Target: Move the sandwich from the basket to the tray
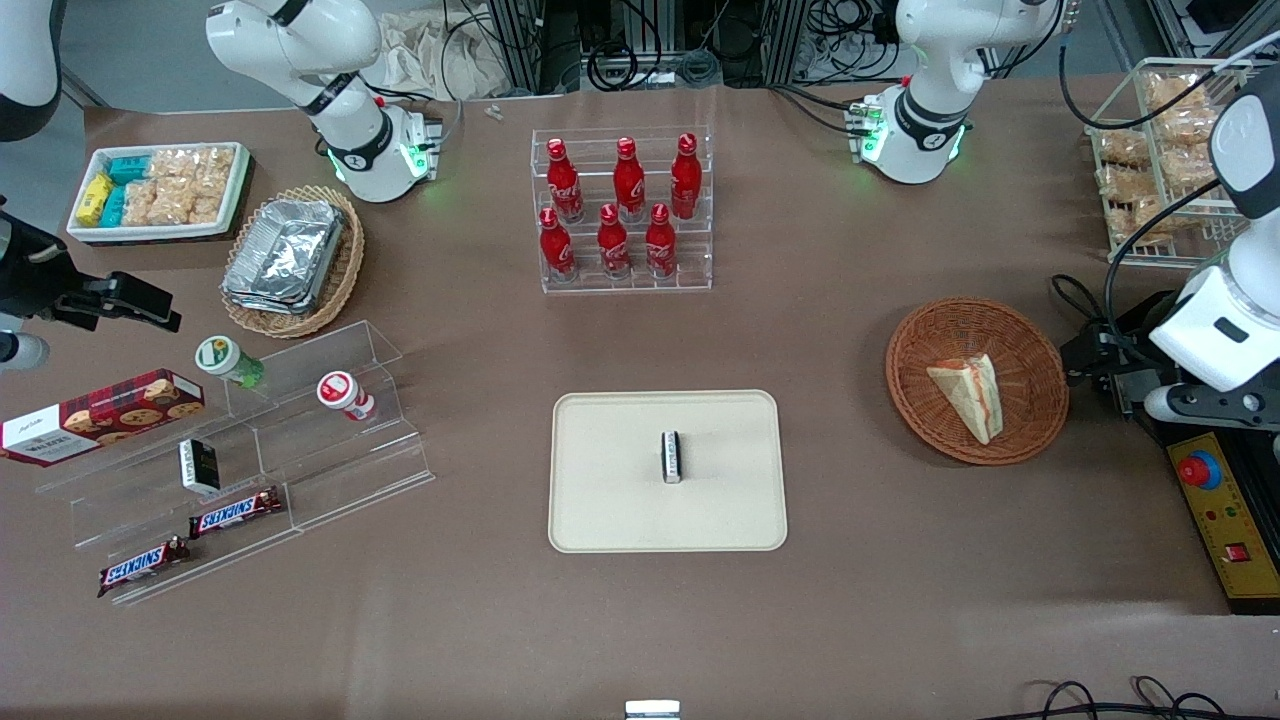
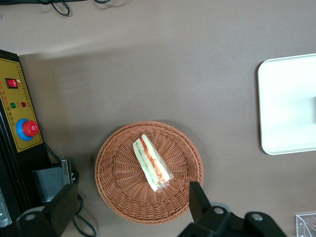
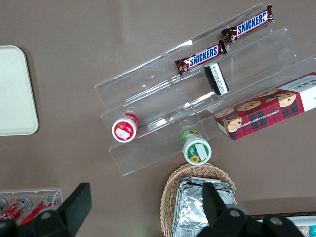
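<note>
The sandwich [image 1: 970, 395], a pale bread wedge with red-orange filling, lies in the round reddish-brown basket [image 1: 925, 345] toward the working arm's end of the table. Both show in the left wrist view: the sandwich [image 2: 152, 163] in the middle of the basket [image 2: 118, 187]. The cream tray [image 1: 610, 500] lies mid-table, with its corner also in the left wrist view [image 2: 289, 108]. My left gripper [image 1: 1100, 362] hangs above the table beside the basket's rim. In the wrist view the gripper [image 2: 131, 202] is wide open and empty, well above the basket.
A small black-and-silver bar [image 1: 672, 457] lies on the tray. A rack of red bottles [image 1: 622, 212] stands farther from the camera. A control box with a red button [image 1: 1215, 500] and cables [image 1: 1075, 295] lie beside the basket. A wire rack of snacks [image 1: 1165, 160] stands near the arm's base.
</note>
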`<act>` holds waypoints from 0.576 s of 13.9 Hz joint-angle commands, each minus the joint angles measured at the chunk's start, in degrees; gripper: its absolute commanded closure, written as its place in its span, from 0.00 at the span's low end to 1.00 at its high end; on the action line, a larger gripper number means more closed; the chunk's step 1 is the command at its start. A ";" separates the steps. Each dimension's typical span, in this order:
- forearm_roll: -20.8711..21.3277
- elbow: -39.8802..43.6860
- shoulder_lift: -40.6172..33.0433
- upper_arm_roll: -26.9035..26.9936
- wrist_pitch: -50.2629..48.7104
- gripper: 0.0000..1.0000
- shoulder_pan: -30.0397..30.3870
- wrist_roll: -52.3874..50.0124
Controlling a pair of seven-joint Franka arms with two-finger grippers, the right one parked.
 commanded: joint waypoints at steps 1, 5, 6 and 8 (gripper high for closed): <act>0.99 1.83 1.08 -0.12 -1.33 0.00 0.05 -0.90; 0.56 2.17 1.70 -0.12 -1.33 0.00 0.23 -0.90; 0.90 1.74 1.79 -0.12 -1.33 0.00 0.14 -1.16; 0.20 -0.71 1.17 0.06 -1.60 0.00 0.49 -3.08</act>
